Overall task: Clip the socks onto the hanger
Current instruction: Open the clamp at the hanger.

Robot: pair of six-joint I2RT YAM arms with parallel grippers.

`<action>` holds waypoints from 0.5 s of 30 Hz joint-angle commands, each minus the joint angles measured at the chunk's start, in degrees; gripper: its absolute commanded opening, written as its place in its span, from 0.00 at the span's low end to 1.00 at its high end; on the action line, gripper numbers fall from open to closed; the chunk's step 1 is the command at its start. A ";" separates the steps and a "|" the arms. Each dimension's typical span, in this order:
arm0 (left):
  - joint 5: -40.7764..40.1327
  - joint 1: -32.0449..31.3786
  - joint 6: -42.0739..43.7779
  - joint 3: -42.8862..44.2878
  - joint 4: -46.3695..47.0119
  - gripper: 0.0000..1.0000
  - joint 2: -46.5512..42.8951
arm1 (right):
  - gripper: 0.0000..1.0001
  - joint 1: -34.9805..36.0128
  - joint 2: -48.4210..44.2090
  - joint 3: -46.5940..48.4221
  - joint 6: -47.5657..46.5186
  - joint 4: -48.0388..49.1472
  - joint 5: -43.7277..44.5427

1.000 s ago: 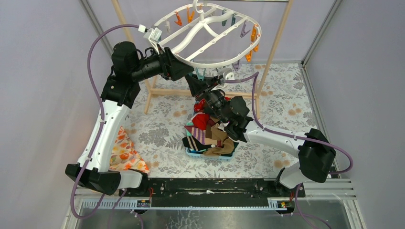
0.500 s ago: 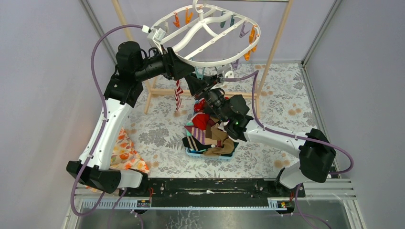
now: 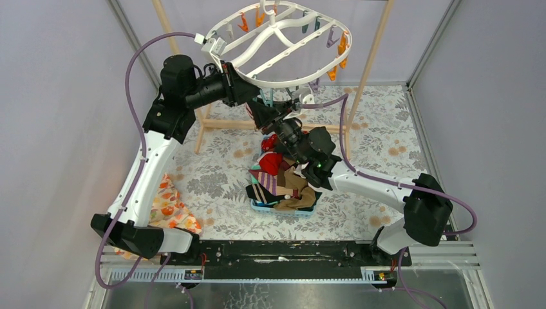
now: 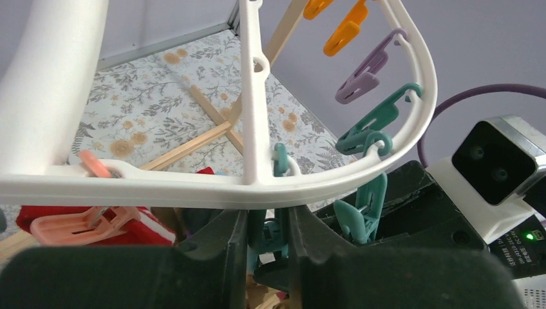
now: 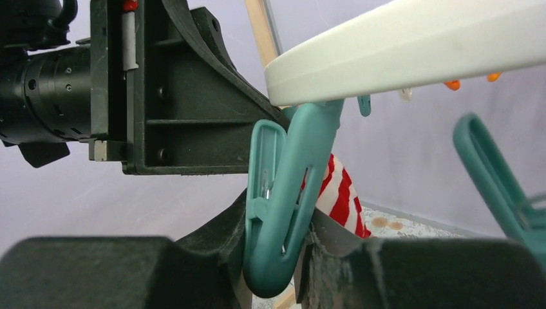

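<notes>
The white oval hanger hangs tilted from the wooden frame; its rim crosses the left wrist view and the right wrist view. My left gripper is just under the rim, its fingers closed around the top of a teal peg. My right gripper is opening around the lower part of the same teal peg. A red-and-white striped sock hangs right behind this peg, also showing in the left wrist view. I cannot tell what holds it. More socks lie piled below.
The sock pile sits in a small teal basket on the floral mat. An orange floral cloth lies at the near left. Wooden frame poles stand behind. A pink peg, another teal peg and a purple peg hang on the rim.
The hanger hangs about as before and my left gripper has closed under its rim. The striped sock, seen hanging below the left gripper half a second ago, is now hidden from above.
</notes>
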 commanded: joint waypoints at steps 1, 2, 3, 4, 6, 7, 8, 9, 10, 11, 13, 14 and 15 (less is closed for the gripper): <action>-3.24 -0.08 0.10 1.15 1.97 0.05 -0.34 | 0.35 1.23 -2.91 -1.50 0.31 0.56 1.03; -3.19 -0.08 0.17 1.18 1.79 0.02 -0.45 | 0.42 1.23 -3.84 -2.48 0.68 0.43 1.72; -3.05 -0.08 0.27 1.13 1.68 0.00 -0.52 | 0.48 1.23 -4.98 -3.72 1.20 0.22 2.66; -2.76 -0.08 0.28 1.14 1.53 0.00 -0.63 | 0.54 1.23 -6.37 -5.02 1.50 -0.15 3.66; -2.20 -0.06 0.15 1.12 1.43 0.00 -0.75 | 0.78 1.22 -9.49 -7.92 2.11 -2.02 5.65; -1.93 -0.05 0.05 1.04 1.42 0.00 -0.80 | 0.89 1.23 -11.33 -9.38 2.57 -3.64 6.48; -1.55 -0.05 -0.12 1.05 1.34 0.00 -0.87 | 0.99 1.22 -13.16 -10.90 3.21 -5.48 7.26; -1.35 -0.07 -0.20 1.08 1.35 0.00 -0.91 | 1.00 1.20 -15.03 -12.49 3.93 -7.30 8.04; -1.20 -0.06 -0.24 1.06 1.21 0.00 -1.02 | 1.00 1.21 -17.07 -14.24 4.66 -9.17 9.14; -0.99 -0.05 -0.29 1.08 1.16 0.00 -1.01 | 1.00 1.15 -18.89 -15.92 6.02 -10.95 10.46; -0.83 -0.08 -0.24 1.12 0.95 0.00 -1.12 | 1.00 1.14 -23.65 -19.30 9.81 -16.99 13.95; -0.75 -0.05 -0.17 1.15 0.83 0.00 -1.24 | 1.00 1.14 -25.44 -20.25 11.51 -20.15 15.15; -0.68 -0.06 -0.08 1.12 0.69 0.00 -1.25 | 1.00 1.14 -27.29 -20.98 12.65 -23.79 15.74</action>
